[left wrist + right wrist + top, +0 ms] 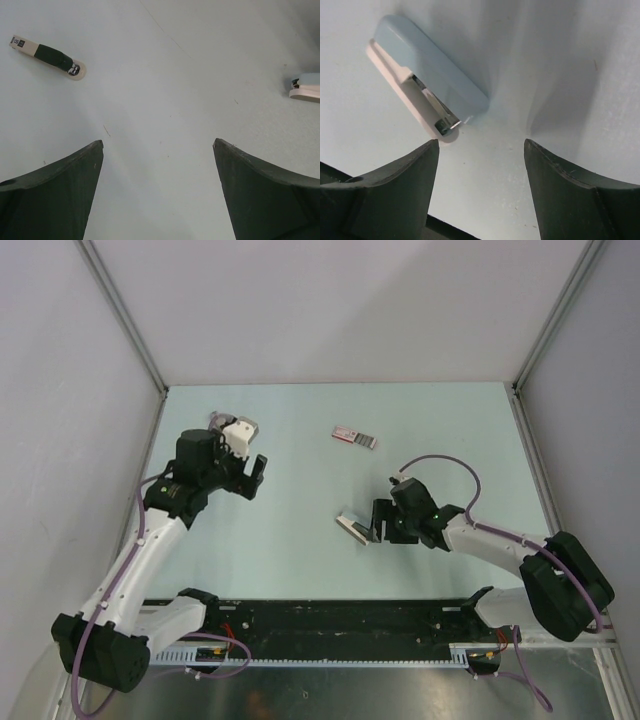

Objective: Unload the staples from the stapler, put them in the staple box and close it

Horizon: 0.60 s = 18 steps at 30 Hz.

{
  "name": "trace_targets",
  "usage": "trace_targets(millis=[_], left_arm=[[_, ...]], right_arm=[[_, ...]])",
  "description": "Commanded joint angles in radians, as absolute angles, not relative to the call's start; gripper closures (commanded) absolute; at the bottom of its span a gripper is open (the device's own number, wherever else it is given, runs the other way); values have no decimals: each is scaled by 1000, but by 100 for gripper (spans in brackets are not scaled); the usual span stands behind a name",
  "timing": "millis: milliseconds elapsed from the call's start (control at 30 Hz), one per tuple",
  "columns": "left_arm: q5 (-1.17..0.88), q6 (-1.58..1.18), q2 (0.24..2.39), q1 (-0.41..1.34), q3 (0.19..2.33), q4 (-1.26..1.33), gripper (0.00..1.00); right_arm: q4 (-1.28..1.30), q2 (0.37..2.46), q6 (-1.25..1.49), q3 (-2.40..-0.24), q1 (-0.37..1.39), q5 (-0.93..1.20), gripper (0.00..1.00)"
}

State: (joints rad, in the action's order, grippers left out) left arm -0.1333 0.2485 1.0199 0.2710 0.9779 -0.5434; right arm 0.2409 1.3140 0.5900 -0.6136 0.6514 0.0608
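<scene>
Your left gripper hangs wide open and empty over the table. The stapler, small, flat, pinkish-white with reddish edging and a dark grey part, lies toward the back. Your right gripper, jaws apart and empty, sits just beside a pale blue stapler.

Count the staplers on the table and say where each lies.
2. A beige stapler with a dark grip lies far back, centrally; a pale blue and pinkish stapler lies just ahead of the right pincer. None seems hidden.
</scene>
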Motion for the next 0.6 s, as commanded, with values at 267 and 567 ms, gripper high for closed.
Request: trace_targets(millis=[267,567], left_arm=[[-122,301,988,287,959,-556,4],[-110,312,967,290,943,-564,4]], right_arm=[[36,1365,518,-614,612,148,30],[10,1452,584,-612,705,173,45]])
